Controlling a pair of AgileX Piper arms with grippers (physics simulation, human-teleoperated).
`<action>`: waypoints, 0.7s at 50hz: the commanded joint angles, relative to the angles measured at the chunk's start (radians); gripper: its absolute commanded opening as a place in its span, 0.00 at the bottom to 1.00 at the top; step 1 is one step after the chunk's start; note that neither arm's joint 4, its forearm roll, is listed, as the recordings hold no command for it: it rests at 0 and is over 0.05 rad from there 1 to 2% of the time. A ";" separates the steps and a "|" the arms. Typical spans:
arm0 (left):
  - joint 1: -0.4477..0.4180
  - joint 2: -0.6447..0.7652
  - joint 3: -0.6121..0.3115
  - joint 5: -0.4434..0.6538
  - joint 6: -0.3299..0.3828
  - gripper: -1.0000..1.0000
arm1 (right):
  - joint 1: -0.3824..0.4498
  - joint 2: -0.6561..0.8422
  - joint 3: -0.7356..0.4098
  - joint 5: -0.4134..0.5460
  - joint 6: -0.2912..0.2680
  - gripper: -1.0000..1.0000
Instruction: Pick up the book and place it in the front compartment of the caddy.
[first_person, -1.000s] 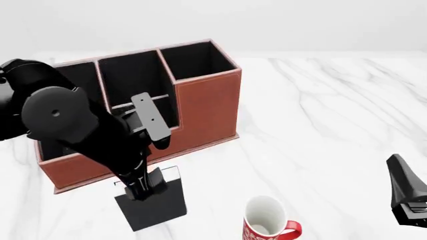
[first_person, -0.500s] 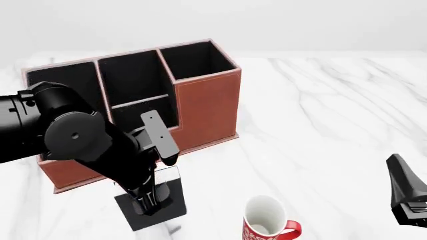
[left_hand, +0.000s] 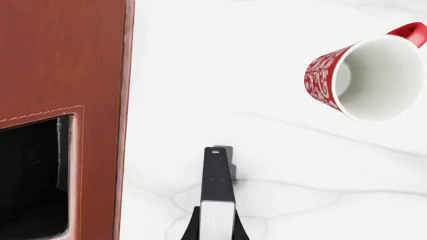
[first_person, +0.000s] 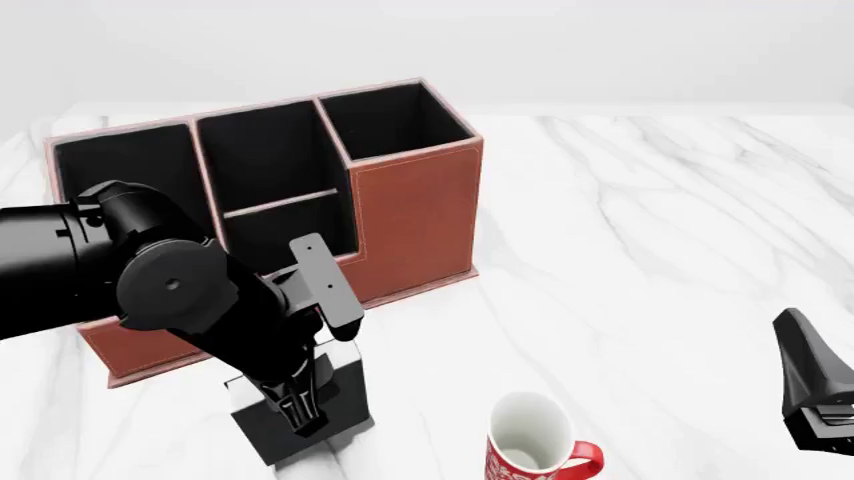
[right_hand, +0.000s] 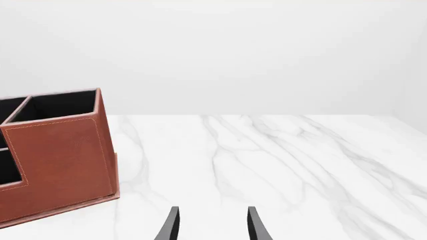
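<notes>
Left gripper (first_person: 302, 415) is clamped on the book (first_person: 336, 395), holding it edge-up just in front of the caddy (first_person: 414, 215) and not inside any cell. The mug (first_person: 534, 445) stands farther out from the caddy's front. Right gripper (right_hand: 212, 225) sits well off to the caddy's side, fingers apart, holding nothing.

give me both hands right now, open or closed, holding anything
Left hand: closed on the book, gripping it edge-on.
Right hand: open, holding nothing, fingers apart above the bare table.
</notes>
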 joint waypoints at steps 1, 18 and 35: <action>0.029 0.006 -0.022 0.038 0.055 0.00 | 0.000 -0.001 0.001 0.000 0.000 1.00; 0.091 -0.012 -0.213 0.244 0.169 0.00 | 0.000 -0.001 0.001 0.000 -0.001 1.00; 0.210 0.004 -0.418 0.413 0.324 0.00 | 0.000 -0.001 0.001 0.000 0.000 1.00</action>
